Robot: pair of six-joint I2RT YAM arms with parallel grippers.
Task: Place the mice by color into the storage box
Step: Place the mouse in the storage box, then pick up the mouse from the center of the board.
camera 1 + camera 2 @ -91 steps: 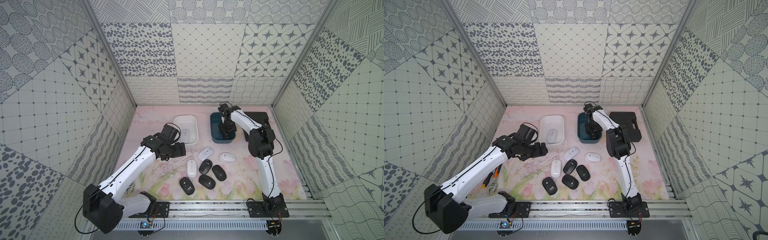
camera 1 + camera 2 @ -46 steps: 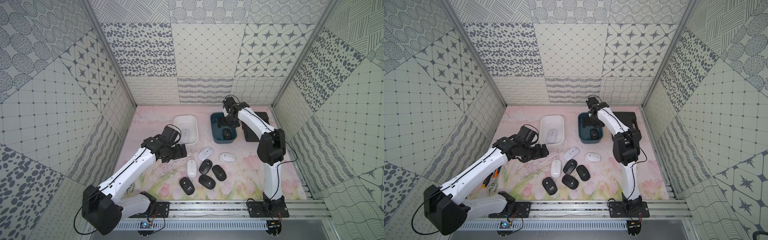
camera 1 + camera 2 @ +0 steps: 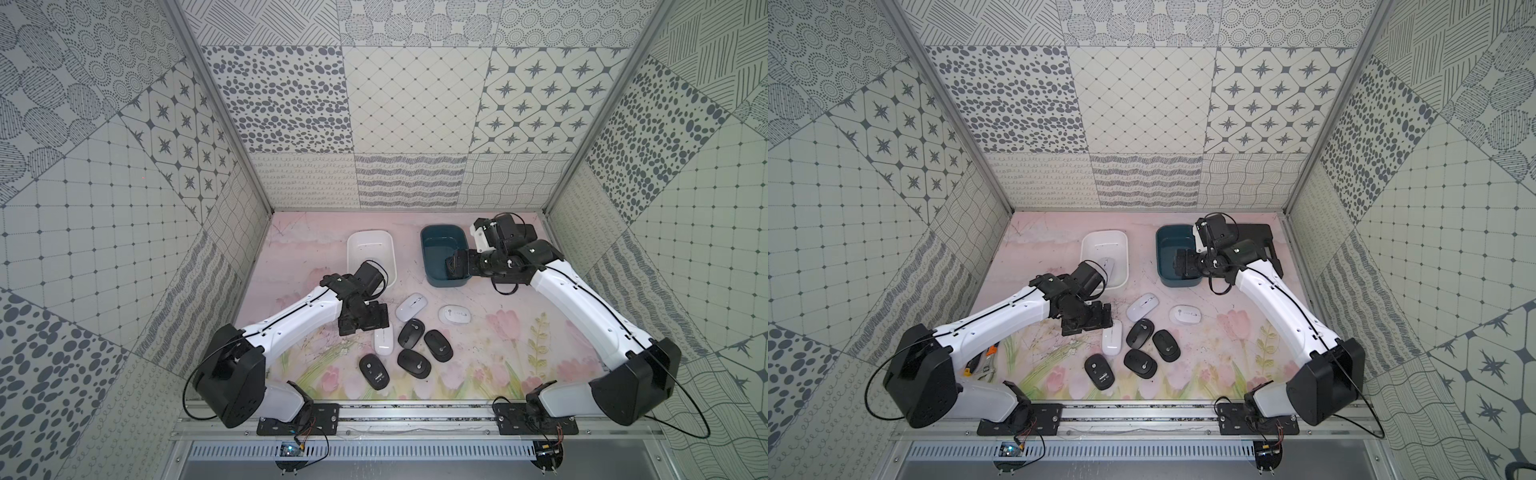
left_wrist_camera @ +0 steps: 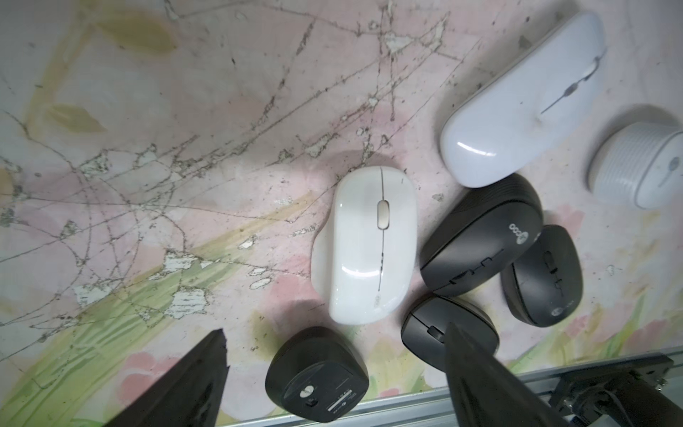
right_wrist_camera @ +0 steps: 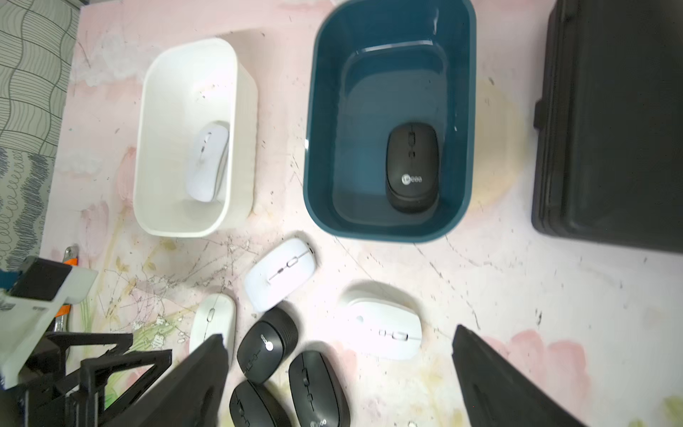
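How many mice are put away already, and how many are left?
Done: one glossy white mouse lies in the shallow white plastic tub, one matte black mouse in the deeper teal tub. In hand: nothing; the left gripper and right gripper are both open and empty. Left: three white mice and four black mice on the flowered mat.

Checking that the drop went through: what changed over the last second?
The right gripper opened, left the black mouse lying in the teal tub, and rose away. The left gripper, open, moved from beside the white tub toward the loose white mouse. The other loose mice and both tubs stayed put.
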